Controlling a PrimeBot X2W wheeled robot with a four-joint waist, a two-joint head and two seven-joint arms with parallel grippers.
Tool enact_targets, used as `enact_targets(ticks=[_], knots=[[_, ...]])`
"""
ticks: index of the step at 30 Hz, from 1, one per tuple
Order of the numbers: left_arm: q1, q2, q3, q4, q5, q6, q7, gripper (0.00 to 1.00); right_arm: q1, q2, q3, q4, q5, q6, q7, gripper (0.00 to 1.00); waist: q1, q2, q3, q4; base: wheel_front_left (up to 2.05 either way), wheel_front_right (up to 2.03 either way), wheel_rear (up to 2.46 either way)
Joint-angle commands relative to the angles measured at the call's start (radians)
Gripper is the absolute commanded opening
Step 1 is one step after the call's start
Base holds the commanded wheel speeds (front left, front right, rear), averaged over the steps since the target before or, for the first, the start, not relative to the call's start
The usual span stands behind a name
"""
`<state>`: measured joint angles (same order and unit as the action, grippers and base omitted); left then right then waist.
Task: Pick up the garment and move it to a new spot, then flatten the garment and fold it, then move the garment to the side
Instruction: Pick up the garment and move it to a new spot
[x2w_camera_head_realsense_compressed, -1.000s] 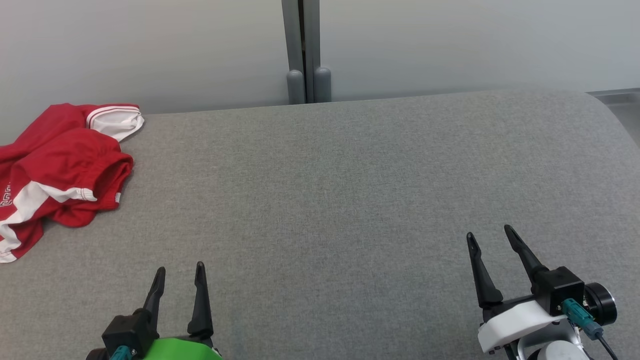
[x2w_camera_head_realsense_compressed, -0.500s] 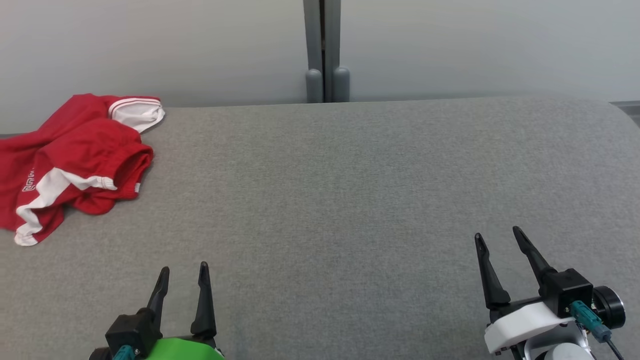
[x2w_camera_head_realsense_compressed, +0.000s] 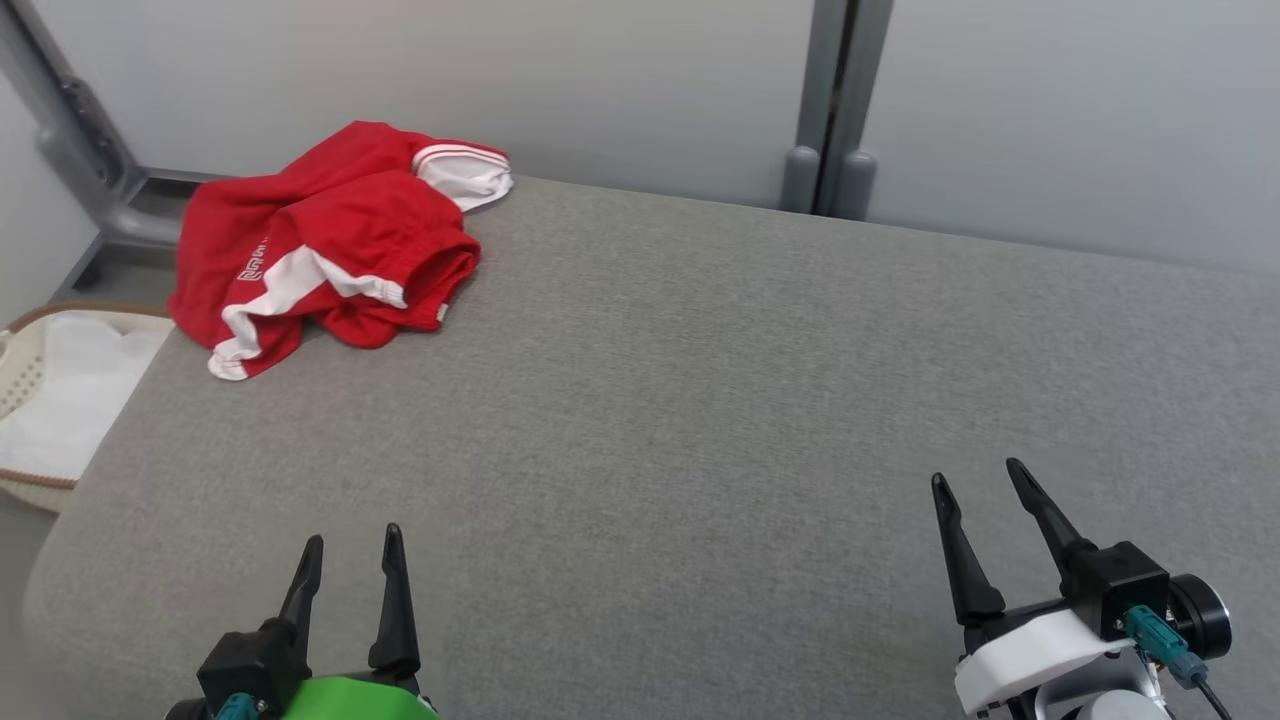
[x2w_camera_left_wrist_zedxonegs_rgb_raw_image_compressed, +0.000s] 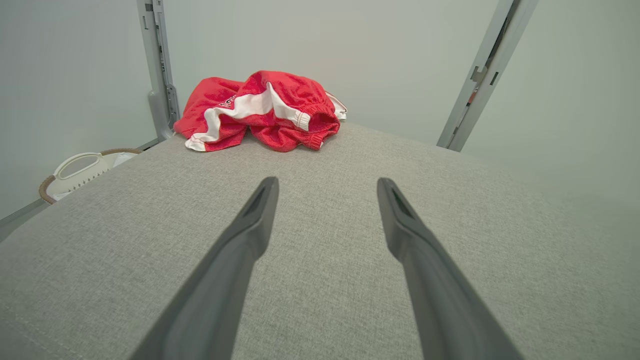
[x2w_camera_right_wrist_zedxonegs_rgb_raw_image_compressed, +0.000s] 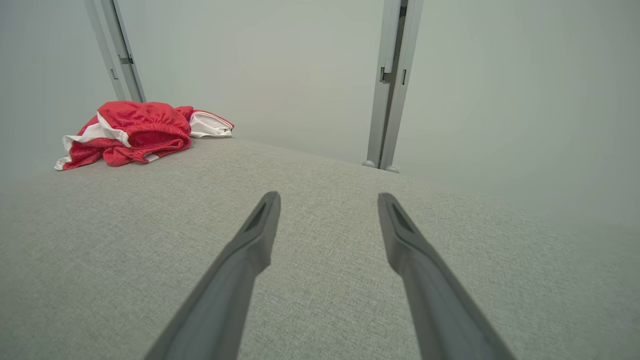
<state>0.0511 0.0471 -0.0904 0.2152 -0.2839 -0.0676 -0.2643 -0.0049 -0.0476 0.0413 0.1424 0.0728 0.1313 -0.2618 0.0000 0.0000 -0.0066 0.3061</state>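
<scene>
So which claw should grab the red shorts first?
Left. The red shorts lie crumpled at the far left corner of the grey surface, almost straight ahead of the left claw; the right claw is much farther off. Both are open, empty.

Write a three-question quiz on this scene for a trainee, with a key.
1. Fill in: the left hand and the right hand both stand ___, holding nothing.
2. True or false: the garment lies flat and folded in the middle of the table.
3. Which hand is nearer the garment? A: left. B: right.
Key: 1 open; 2 false, it lies crumpled at the far left corner; 3 A.
</scene>
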Motion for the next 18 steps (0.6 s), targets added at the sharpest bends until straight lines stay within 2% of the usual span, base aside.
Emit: enact_targets(ticks=[1,8,18], knots=[[0.014,0.006,0.006,-0.002,0.012,-0.003,0.0,1.0,0.011,-0.005,0.001,0.001,0.006,-0.001,-0.005,1.0,0.0,0.0,-0.005,0.083,0.0,0.0,0.0],[0.02,0.006,0.016,-0.01,0.007,-0.001,0.0,1.0,0.009,-0.005,0.01,0.002,0.003,-0.001,-0.005,1.0,0.0,0.0,-0.002,0.107,0.0,0.0,0.0],[-0.004,0.006,0.055,-0.042,-0.005,0.018,0.0,1.0,-0.007,-0.005,0.014,-0.003,-0.019,-0.001,-0.005,1.0,0.0,0.0,0.035,0.079,0.0,0.0,0.0]])
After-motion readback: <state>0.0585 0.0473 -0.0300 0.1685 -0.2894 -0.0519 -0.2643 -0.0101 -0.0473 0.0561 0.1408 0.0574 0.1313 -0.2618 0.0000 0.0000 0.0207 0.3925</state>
